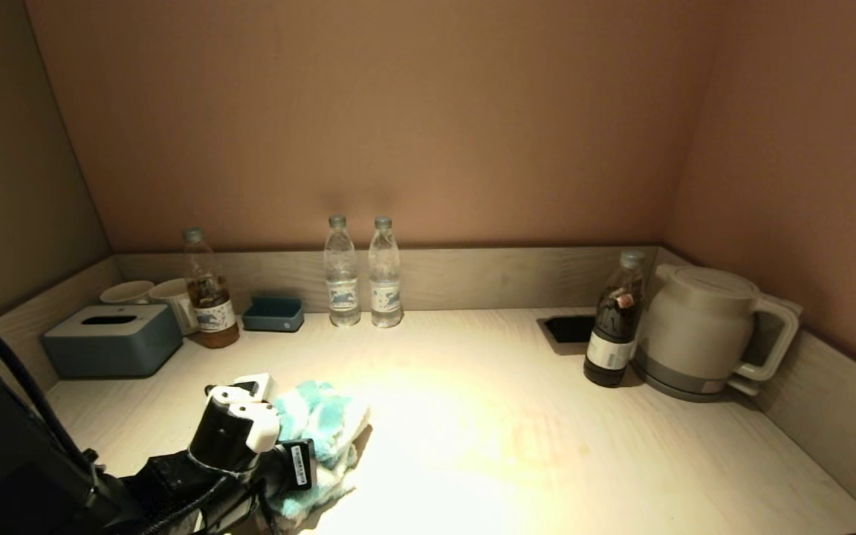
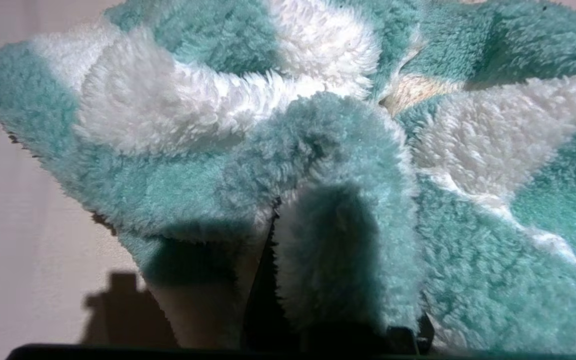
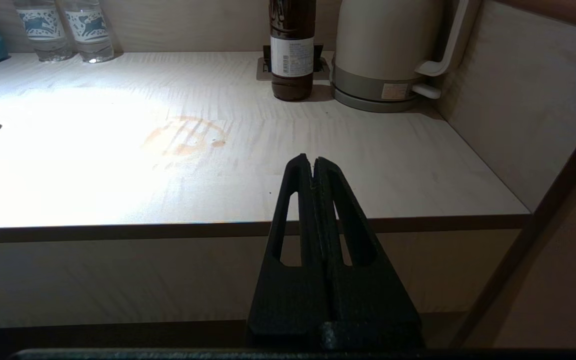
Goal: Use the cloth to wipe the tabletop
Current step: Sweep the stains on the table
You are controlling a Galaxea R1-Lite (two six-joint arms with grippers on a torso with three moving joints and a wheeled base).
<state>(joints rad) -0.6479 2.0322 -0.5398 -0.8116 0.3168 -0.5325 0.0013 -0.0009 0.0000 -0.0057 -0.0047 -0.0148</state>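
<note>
The bench (image 1: pixel 472 416) is big and pale, and a brownish ring stain (image 3: pixel 185 136) sits on it out in front of the right gripper (image 3: pixel 313 162), whose fingers are pressed tight together with nothing between them, held up by the bench's front edge. The fluffy teal and white cloth (image 1: pixel 320 438) lies bunched on the bench (a fold of it is pinched in the fingers of the left gripper (image 1: pixel 290 464), which are clenched on it), spreading out just past their tips.
</note>
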